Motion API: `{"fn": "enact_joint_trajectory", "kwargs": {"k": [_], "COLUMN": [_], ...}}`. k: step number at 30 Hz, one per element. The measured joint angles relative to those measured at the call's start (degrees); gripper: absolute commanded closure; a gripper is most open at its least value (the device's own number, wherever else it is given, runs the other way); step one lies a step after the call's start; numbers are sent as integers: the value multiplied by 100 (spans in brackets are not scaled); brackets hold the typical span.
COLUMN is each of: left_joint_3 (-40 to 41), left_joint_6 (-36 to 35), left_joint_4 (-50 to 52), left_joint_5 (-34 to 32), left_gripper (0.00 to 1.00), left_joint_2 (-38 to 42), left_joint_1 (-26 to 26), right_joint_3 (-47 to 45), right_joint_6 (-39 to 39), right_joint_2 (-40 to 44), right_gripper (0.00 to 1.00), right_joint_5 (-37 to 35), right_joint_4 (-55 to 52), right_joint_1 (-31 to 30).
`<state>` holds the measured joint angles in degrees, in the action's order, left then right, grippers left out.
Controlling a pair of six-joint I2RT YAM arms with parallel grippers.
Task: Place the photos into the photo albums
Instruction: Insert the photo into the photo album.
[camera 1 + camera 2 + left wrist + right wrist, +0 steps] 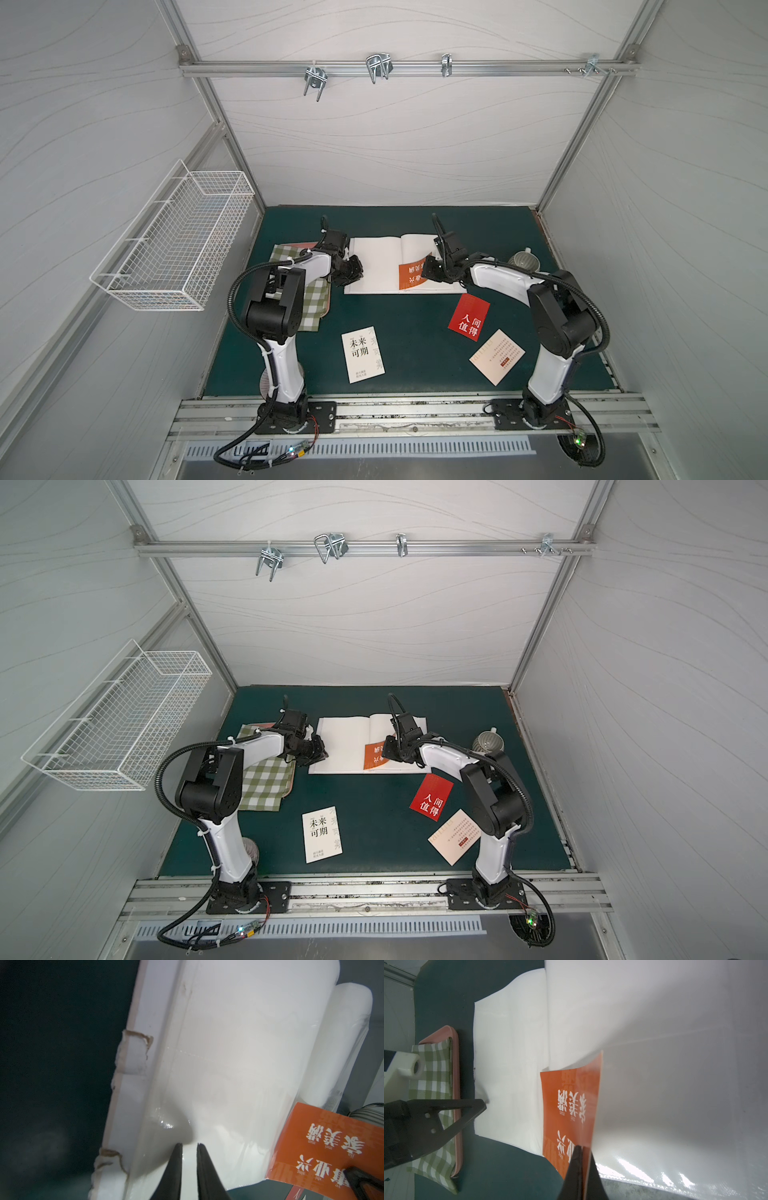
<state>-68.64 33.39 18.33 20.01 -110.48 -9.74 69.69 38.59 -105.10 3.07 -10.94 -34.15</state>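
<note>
In both top views, finding the photo album point(374, 262) point(343, 742) lying open and flat toward the back of the green mat point(415, 332), with the left gripper point(349, 278) reaching down at the outer edge of its left-hand page and the right gripper point(430, 266) leaning over its right-hand page, holding the orange card point(411, 272) tilted there. Noting 3 more cards lying loose on the mat nearer the arm bases: the white card point(363, 353) in the middle, the red card point(469, 318) just off the album's near right corner, and the cream card point(496, 356) near the red one. Also spotting a green-and-white checked cloth point(311, 307) under the left arm, a grey ribbed cup point(524, 261) behind the right arm and a wire basket point(174, 237) hanging on the left wall. In the left wrist view, seeing the 2 black fingers point(176, 1167) standing a narrow gap apart over the white page. In the right wrist view, seeing the right fingers point(574, 1167) pressing shut on the orange card's near edge, with its far edge tucked under a lifted, curling sheet of the album, and the checked cloth lying on a pink tray point(455, 1084).
</note>
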Motion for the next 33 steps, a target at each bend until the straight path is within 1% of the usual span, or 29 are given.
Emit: {"fn": "enact_joint_trajectory", "kwargs": {"k": [7,21,33], "left_joint_3": [37,55,103], "left_joint_6": [15,103,225], "left_joint_4": [-22,-37,-133], "left_joint_5": [20,66,181], "left_gripper": [81,81,81], "left_joint_2": [31,31,31], "left_joint_1": [0,0,0], "right_joint_3": [313,625,944], "right_joint_6": [-28,-101,-363], "right_joint_2": [-55,-94,-118], "right_gripper": [100,100,100], "right_joint_5": [31,-28,-446], "right_joint_4": [-361,-975,-1340], "right_joint_1": [-28,-83,-293]}}
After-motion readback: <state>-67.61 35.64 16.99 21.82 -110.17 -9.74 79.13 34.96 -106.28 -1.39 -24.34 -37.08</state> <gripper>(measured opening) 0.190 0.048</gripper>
